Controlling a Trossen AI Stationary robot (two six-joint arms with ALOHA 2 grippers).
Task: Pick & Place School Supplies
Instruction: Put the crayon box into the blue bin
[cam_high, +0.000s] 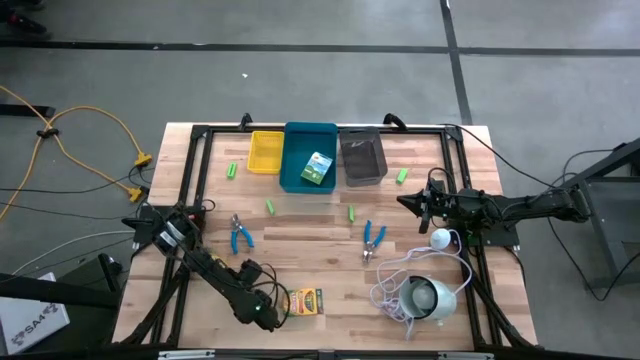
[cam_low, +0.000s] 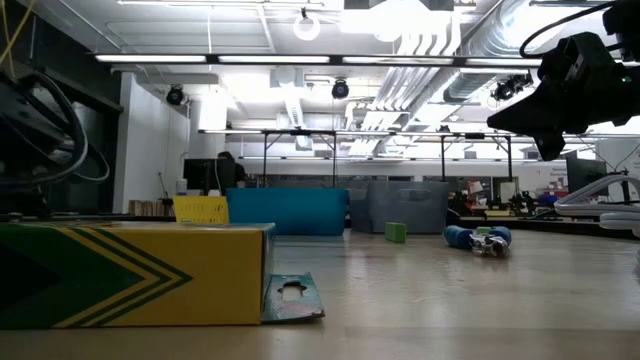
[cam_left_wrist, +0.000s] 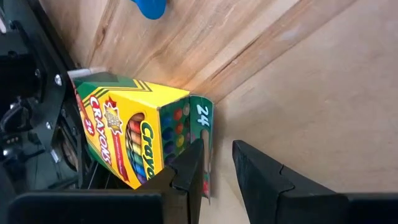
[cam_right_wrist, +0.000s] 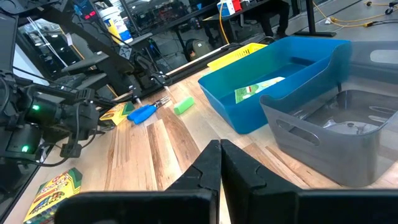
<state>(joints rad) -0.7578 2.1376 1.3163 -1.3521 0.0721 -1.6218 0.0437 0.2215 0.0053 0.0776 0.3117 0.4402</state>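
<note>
At the table's near left, we see the left gripper (cam_high: 268, 312) low beside a crayon box (cam_high: 306, 301), its fingers (cam_left_wrist: 189, 168) part-open astride the box's open end flap (cam_left_wrist: 204, 146), apparently lining up a grasp; nothing looks clamped yet. The box lies flat, close to the front edge, so we judge little room there. A green-and-white packet (cam_high: 318, 169) already sits in the blue bin (cam_high: 296, 180). 2 blue-handled tools (cam_high: 240, 236) (cam_high: 374, 237) and green pieces (cam_high: 270, 206) lie mid-table with open wood around them. The right gripper (cam_high: 420, 203) waits shut, empty, near the grey bin (cam_high: 362, 158).
</note>
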